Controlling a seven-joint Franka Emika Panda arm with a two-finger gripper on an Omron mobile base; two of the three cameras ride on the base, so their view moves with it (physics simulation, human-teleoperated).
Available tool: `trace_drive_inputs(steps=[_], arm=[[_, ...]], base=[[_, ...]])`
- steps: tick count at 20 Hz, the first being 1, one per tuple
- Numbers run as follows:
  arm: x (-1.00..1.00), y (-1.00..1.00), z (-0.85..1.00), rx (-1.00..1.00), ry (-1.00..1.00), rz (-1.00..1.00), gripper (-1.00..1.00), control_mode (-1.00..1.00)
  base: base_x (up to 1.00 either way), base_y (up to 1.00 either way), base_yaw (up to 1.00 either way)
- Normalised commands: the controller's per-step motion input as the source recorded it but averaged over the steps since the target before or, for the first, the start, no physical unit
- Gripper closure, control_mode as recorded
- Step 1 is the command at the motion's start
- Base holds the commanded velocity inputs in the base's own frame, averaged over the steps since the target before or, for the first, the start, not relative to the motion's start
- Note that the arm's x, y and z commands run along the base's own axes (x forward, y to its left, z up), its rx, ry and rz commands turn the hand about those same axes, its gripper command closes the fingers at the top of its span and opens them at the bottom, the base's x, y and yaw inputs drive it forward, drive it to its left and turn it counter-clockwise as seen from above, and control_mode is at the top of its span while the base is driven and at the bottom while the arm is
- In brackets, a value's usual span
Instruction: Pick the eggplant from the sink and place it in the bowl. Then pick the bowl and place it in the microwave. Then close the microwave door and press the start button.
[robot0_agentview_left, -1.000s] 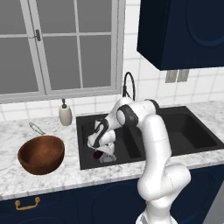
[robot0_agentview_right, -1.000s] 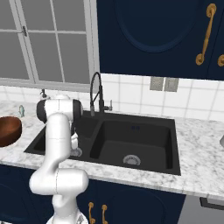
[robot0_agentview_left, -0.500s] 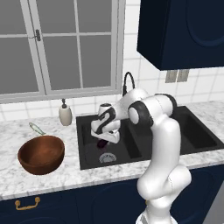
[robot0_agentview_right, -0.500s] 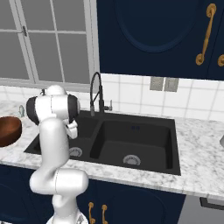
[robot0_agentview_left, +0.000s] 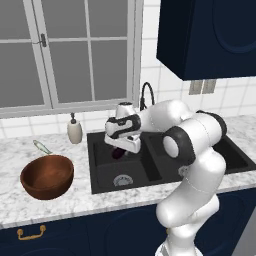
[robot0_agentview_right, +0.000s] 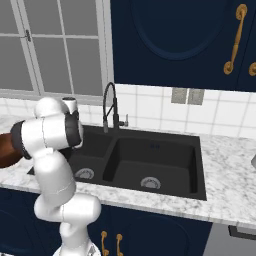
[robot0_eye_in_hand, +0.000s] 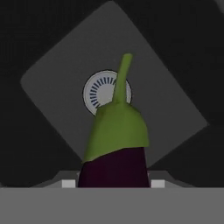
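Observation:
My gripper (robot0_agentview_left: 120, 148) is shut on the eggplant (robot0_agentview_left: 119, 153), a small dark purple vegetable hanging above the left basin of the black sink (robot0_agentview_left: 102, 172). In the hand view the eggplant (robot0_eye_in_hand: 114, 153) stands between my fingertips (robot0_eye_in_hand: 69, 183), its green cap and stem pointing at the round drain (robot0_eye_in_hand: 99, 91) below. The reddish-brown bowl (robot0_agentview_left: 47, 176) sits on the marble counter left of the sink, apart from the gripper. A sliver of the bowl (robot0_agentview_right: 5, 150) shows behind my arm in the right base view. The microwave and its door are out of view.
A black gooseneck faucet (robot0_agentview_left: 146, 95) rises behind the sink's divider, close to my forearm. A white soap dispenser (robot0_agentview_left: 74, 130) stands at the back left of the counter. The right basin (robot0_agentview_right: 157, 162) lies beyond the arm. A window fills the wall behind.
The gripper has risen from the floor of the left basin with the eggplant in it. The forearm has swung up and back.

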Motion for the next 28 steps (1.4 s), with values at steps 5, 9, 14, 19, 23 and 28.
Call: trace_drive_inputs(steps=[5,9,14,19,23,28], arm=[[-0.46,0.09,1.00,0.08,0.14,0.00,1.00,-1.00],[-0.53,0.29,0.71,0.03,0.04,0.01,1.00,-1.00],[-0.25,0.50,0.39,0.00,0.02,0.00,1.00,-1.00],[-0.04,0.80,0.20,0.00,0.08,0.00,1.00,-1.00],[0.00,0.92,0.12,-0.01,0.10,0.00,1.00,-1.00],[0.00,0.83,0.00,-0.03,0.10,0.00,1.00,-1.00]], base=[[0.00,0.00,0.00],[0.00,0.00,0.00],[0.00,0.00,0.00],[0.00,0.00,0.00],[0.00,0.00,0.00],[0.00,0.00,0.00]])
